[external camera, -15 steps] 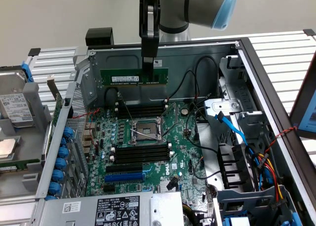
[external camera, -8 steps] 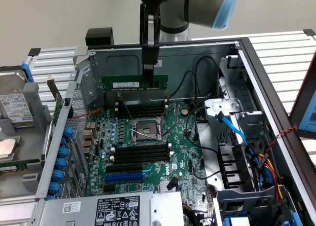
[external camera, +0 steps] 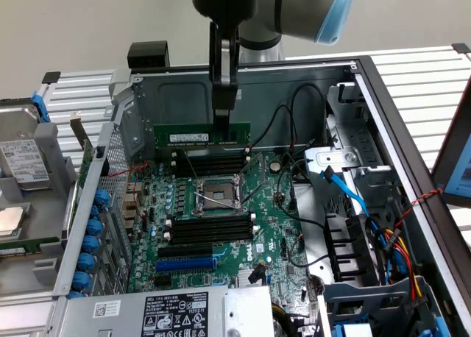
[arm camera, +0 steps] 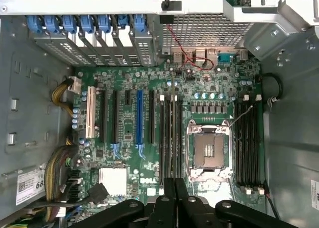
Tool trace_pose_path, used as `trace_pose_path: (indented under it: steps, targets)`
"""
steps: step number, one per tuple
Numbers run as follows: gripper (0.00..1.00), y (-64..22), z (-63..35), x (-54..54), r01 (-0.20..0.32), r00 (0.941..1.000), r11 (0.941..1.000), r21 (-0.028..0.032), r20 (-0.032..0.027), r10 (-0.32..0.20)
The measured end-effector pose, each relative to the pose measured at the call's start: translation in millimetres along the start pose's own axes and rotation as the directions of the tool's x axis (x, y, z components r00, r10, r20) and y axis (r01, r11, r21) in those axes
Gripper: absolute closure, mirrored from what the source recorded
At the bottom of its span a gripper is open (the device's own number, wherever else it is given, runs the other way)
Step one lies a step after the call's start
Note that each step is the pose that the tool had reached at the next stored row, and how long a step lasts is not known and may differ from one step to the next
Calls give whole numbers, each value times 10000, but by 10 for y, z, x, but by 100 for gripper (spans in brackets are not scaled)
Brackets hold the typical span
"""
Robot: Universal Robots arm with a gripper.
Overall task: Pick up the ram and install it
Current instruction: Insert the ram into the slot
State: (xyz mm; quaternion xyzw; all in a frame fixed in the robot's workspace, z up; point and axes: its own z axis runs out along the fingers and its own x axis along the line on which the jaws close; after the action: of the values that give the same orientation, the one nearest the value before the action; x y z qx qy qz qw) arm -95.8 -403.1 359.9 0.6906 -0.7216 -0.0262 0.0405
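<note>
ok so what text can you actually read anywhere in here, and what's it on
"DELL": white print on the motherboard, near the long black slots.
"68": large digits on the white sticker on the case wall; the rest is cut off.
Too small to read: the white label strip on the ram, the black label on the metal box, and the label on the hard drive.

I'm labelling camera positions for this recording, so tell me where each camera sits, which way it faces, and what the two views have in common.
Exterior view: off the robot, above the open computer case, angled down at the motherboard; shows the arm and the gripper holding the ram.
Wrist view: on the wrist, facing straight down onto the motherboard; shows the gripper.
Shared: the motherboard, its CPU socket and blue slot.
</note>
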Motion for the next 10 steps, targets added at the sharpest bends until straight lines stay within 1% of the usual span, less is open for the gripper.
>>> trace_pose_path:
  steps: [4, 5, 9, 10]
  targets:
    - [88, -8, 89, -2, -64, 10000, 10000, -1, 6, 64]
    - [88, -12, 125, -3, -89, 10000, 10000, -1, 8, 89]
    - [88, -19, 198, -4, -136, 9999, 9999, -3, 13, 136]
    - [88, -22, 234, -5, -175, 9998, 9998, -4, 16, 175]
